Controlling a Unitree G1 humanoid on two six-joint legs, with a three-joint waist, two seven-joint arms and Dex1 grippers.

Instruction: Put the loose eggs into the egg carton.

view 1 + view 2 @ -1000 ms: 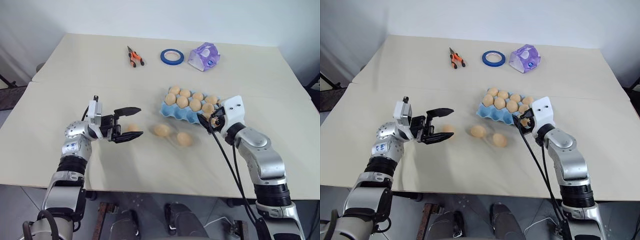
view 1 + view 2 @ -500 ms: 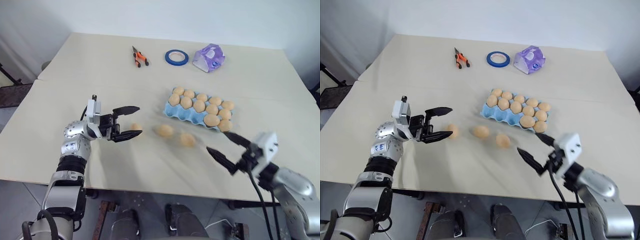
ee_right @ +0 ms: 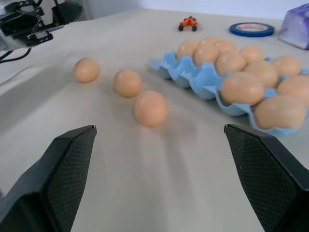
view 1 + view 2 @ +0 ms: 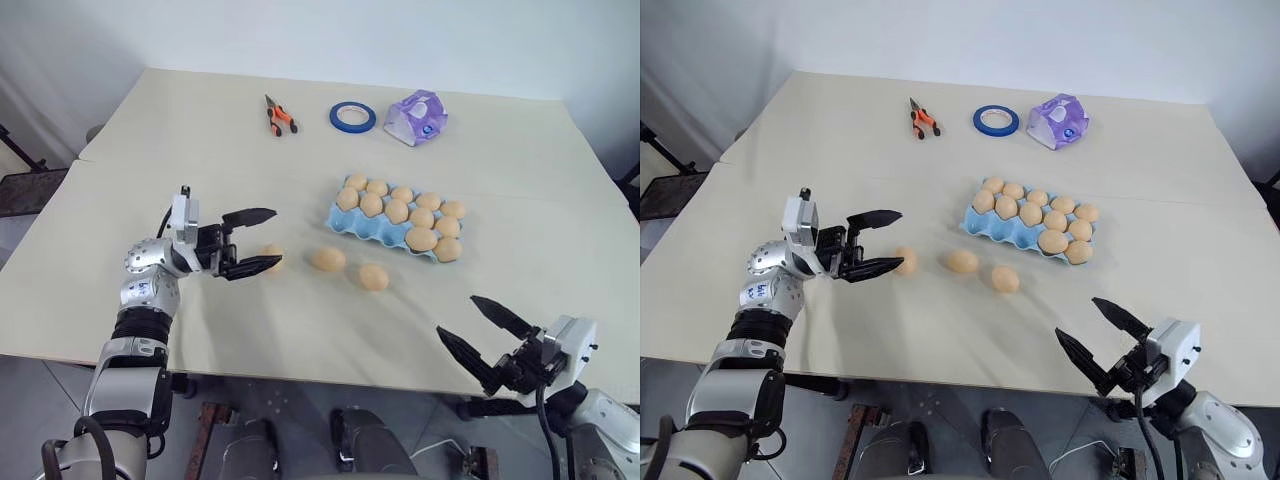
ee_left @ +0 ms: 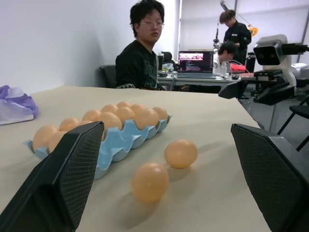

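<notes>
Three loose eggs lie in a row on the table: one (image 4: 271, 255) by the lower fingertip of my left gripper (image 4: 275, 238), a middle one (image 4: 327, 259), and a right one (image 4: 373, 277). The left gripper is open, level and pointing right, with nothing between its fingers. Behind the row sits the light blue egg carton (image 4: 372, 228), with eggs in its cups. My right gripper (image 4: 457, 316) hangs open and empty near the table's front right edge, well in front of the carton. In the right wrist view the same three eggs (image 3: 127, 82) and the carton (image 3: 207, 82) lie ahead.
At the back of the table lie orange pliers (image 4: 277, 114), a blue tape ring (image 4: 352, 116) and a purple-and-white packet (image 4: 416, 117). In the left wrist view, people (image 5: 142, 48) sit at a desk beyond the table.
My right gripper has drawn back from the carton's near right end to the table's front right edge, still open. The left gripper has held its place. The head camera has shifted slightly.
</notes>
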